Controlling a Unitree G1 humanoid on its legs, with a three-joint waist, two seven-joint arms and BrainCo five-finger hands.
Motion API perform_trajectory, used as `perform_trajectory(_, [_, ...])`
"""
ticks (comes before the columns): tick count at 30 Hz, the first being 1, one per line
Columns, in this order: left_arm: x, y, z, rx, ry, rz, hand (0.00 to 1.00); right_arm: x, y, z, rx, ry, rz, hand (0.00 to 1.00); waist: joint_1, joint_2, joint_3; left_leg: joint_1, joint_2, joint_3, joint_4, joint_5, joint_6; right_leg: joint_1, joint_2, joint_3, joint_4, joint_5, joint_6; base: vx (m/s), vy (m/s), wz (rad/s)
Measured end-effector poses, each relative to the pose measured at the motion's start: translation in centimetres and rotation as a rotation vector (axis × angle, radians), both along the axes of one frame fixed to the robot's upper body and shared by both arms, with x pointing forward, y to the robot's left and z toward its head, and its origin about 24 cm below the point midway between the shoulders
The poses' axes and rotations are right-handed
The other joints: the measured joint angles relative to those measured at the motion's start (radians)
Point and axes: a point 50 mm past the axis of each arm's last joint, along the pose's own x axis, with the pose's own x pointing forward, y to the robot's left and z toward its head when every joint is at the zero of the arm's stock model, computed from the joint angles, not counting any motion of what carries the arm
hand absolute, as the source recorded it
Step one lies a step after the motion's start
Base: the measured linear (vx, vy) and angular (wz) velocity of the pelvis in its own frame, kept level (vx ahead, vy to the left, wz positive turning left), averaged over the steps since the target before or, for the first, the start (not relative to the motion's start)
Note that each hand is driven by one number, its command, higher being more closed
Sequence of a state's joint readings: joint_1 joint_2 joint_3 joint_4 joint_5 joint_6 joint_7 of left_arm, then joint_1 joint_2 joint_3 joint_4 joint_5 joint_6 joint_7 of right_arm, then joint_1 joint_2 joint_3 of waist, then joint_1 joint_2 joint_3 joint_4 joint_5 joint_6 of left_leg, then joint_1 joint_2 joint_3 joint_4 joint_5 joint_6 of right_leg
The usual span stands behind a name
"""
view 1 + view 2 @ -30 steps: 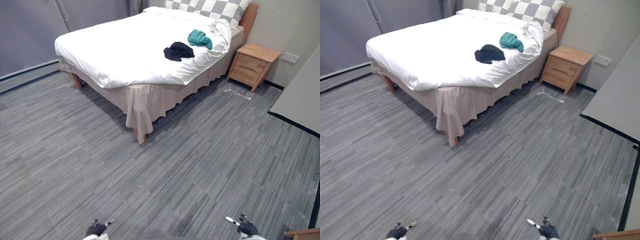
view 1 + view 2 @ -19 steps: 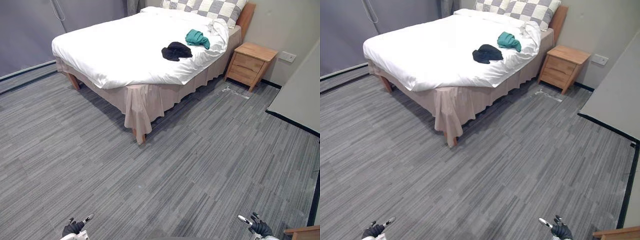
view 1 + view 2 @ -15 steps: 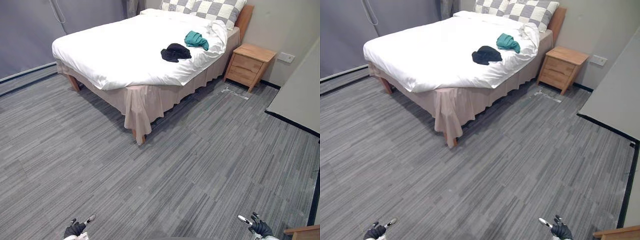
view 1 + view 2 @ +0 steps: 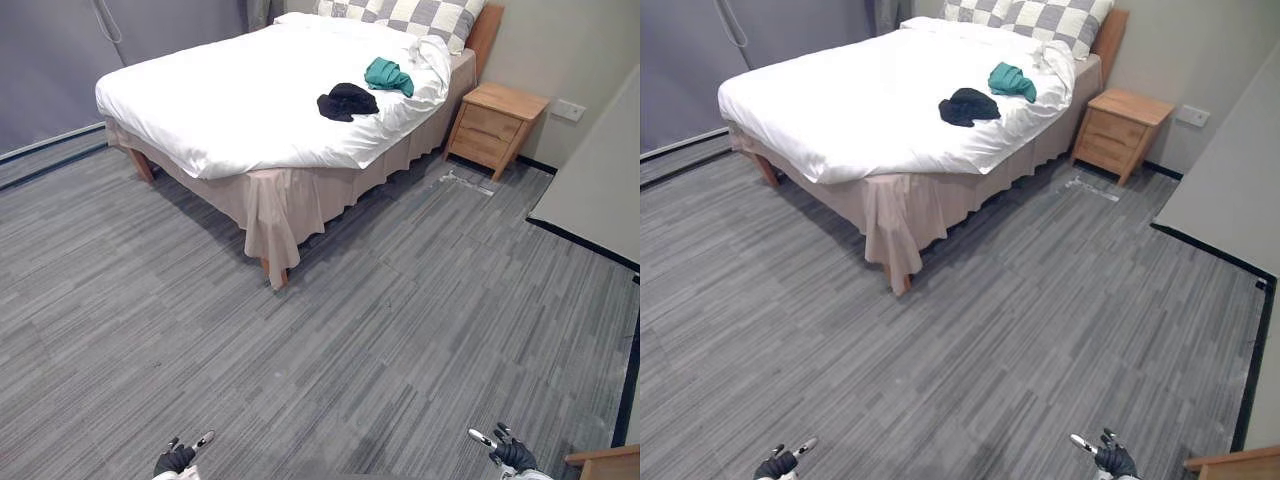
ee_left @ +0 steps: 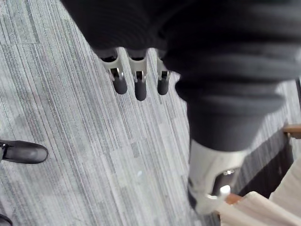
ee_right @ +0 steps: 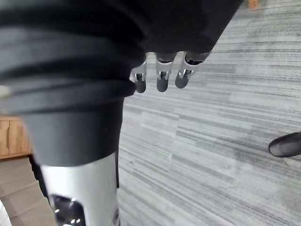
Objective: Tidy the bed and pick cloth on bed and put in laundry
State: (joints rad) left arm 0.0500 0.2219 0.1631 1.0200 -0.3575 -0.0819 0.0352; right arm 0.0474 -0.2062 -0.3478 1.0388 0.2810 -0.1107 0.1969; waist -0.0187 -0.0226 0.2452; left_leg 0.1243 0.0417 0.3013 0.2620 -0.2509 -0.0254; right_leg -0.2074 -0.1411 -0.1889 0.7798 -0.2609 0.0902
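Observation:
A bed point(image 4: 250, 110) with a white duvet stands across the room, far ahead of me. On the duvet near the pillow end lie a black cloth point(image 4: 347, 101) and, just beyond it, a teal cloth point(image 4: 388, 75). Checkered pillows point(image 4: 420, 12) rest against the headboard. My left hand point(image 4: 178, 459) and right hand point(image 4: 512, 456) hang low at the view's bottom edge, well short of the bed. In the wrist views the left fingers point(image 5: 136, 82) and right fingers point(image 6: 162, 75) are relaxed over the grey floor, with nothing in them.
A wooden nightstand point(image 4: 496, 122) stands to the right of the bed. A pale skirt point(image 4: 290, 205) hangs round the bed's base, with wooden legs showing under it. A grey panel point(image 4: 600, 190) lines the right side, and a wooden edge point(image 4: 605, 462) shows at the lower right corner.
The whole view has shifted slightly, so the camera moved. My left hand swung outward and back toward the middle. Both cloths lie where they were.

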Motion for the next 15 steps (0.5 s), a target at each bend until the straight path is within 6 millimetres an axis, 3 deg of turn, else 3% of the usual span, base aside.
perform_trajectory(1, [-0.2, 0.0, -0.1, -0.001, 0.004, 0.001, 0.0, -0.2, 0.2, -0.1, 0.008, 0.006, -0.004, 0.0, 0.0, 0.001, 0.004, 0.01, 0.002, 0.0, 0.004, -0.005, -0.004, -0.003, -0.011, -0.01, 0.014, -0.018, 0.002, 0.19, -0.147, -0.13])
perform_trajectory(2, [-0.1, -0.1, -0.1, -0.002, 0.004, 0.001, 0.0, -0.7, 0.3, -0.3, 0.017, 0.021, -0.006, 0.0, -0.009, 0.018, 0.013, 0.044, 0.046, -0.002, 0.002, -0.018, -0.026, -0.003, -0.007, -0.034, -0.049, -0.048, -0.007, 0.16, -0.133, -0.08])
perform_trajectory(3, [-0.1, 0.0, -0.1, -0.002, 0.003, 0.001, 0.0, -0.7, 0.3, -0.3, 0.018, 0.02, -0.005, 0.0, -0.011, 0.023, 0.015, 0.049, 0.057, -0.002, 0.001, -0.02, -0.032, -0.002, -0.001, -0.036, -0.069, -0.048, -0.008, 0.24, -0.27, -0.11])
perform_trajectory(4, [-0.1, 0.1, 0.0, 0.003, 0.004, -0.001, 0.0, -0.4, 0.3, -0.2, 0.025, 0.007, 0.003, 0.0, -0.023, 0.042, 0.029, 0.076, 0.114, -0.003, -0.008, -0.045, -0.061, -0.01, 0.025, -0.043, -0.218, -0.014, -0.002, 0.16, -0.213, -0.17])
perform_trajectory(6, [-0.3, 0.6, 0.1, 0.01, 0.01, 0.0, 0.0, -0.5, 0.6, -0.2, 0.046, 0.0, 0.006, 0.0, -0.027, 0.037, 0.03, 0.098, 0.147, 0.002, -0.032, -0.061, -0.091, -0.045, 0.028, 0.0, -0.407, 0.106, 0.008, 0.25, -0.306, -0.21])
perform_trajectory(7, [-0.3, 0.9, 0.1, 0.008, 0.008, -0.007, 0.0, -0.7, 0.6, -0.3, 0.051, 0.0, 0.004, 0.0, -0.029, 0.022, 0.037, 0.126, 0.152, 0.0, -0.052, -0.075, -0.116, -0.063, 0.012, 0.046, -0.496, 0.202, 0.031, 0.23, -0.277, -0.12])
perform_trajectory(8, [-0.3, 0.9, 0.1, 0.007, 0.007, -0.005, 0.0, -1.0, 0.5, -0.3, 0.048, 0.003, 0.001, 0.0, -0.03, 0.019, 0.037, 0.136, 0.158, -0.007, -0.053, -0.083, -0.13, -0.076, 0.005, 0.06, -0.504, 0.239, 0.04, 0.33, -0.391, -0.15])
perform_trajectory(9, [-0.2, 0.7, 0.1, -0.003, 0.001, -0.001, 0.0, -1.6, 0.2, -0.3, 0.039, 0.01, -0.01, 0.0, -0.032, 0.022, 0.039, 0.169, 0.185, -0.018, -0.064, -0.1, -0.142, -0.099, 0.019, 0.044, -0.423, 0.285, 0.018, 0.32, -0.33, 0.04])
perform_trajectory(10, [-0.1, 0.5, 0.1, -0.014, -0.007, -0.01, 0.0, -2.0, 0.0, -0.3, 0.035, 0.014, -0.019, 0.0, -0.046, 0.044, 0.032, 0.183, 0.214, -0.038, -0.086, -0.12, -0.107, -0.152, 0.038, 0.027, -0.278, 0.186, -0.019, 0.49, -0.477, 0.15])
perform_trajectory(11, [0.0, 0.5, 0.1, -0.013, -0.01, -0.014, 0.0, -2.3, 0.0, -0.3, 0.036, 0.021, -0.021, 0.0, -0.056, 0.05, 0.028, 0.193, 0.224, -0.049, -0.098, -0.132, -0.059, -0.173, 0.04, 0.013, -0.218, 0.137, -0.037, 0.54, -0.436, 0.33])
perform_trajectory(12, [0.6, 0.1, 0.2, -0.02, -0.03, -0.015, 0.0, -3.1, -0.3, -0.5, 0.039, 0.038, -0.049, 0.0, -0.062, 0.07, 0.021, 0.161, 0.243, -0.116, 0.047, -0.104, -0.054, -0.18, 0.063, -0.019, -0.172, 0.067, -0.117, 0.6, -0.429, 0.12])
perform_trajectory(13, [0.5, -0.1, 0.1, -0.027, -0.038, 0.001, 0.0, -2.8, -0.3, -0.4, 0.039, 0.032, -0.04, 0.0, -0.057, 0.086, 0.01, 0.087, 0.256, -0.127, 0.288, -0.046, -0.061, -0.168, 0.091, -0.027, -0.171, 0.039, -0.131, 0.54, -0.35, 0.0])
perform_trajectory(14, [0.4, -0.3, 0.0, -0.035, -0.041, 0.01, 0.0, -2.7, -0.4, -0.3, 0.027, 0.029, -0.022, 0.0, -0.057, 0.104, 0.004, 0.052, 0.272, -0.115, 0.416, 0.064, -0.041, -0.138, 0.115, -0.042, -0.186, 0.02, -0.14, 0.55, -0.327, 0.09])
perform_trajectory(15, [0.5, -0.6, 0.0, -0.044, -0.055, 0.012, 0.0, -3.0, -0.5, -0.3, 0.018, 0.038, -0.001, 0.0, -0.064, 0.121, 0.009, 0.0, 0.323, -0.12, 0.545, 0.169, -0.021, -0.068, 0.162, -0.065, -0.245, 0.009, -0.152, 0.5, -0.262, 0.24])
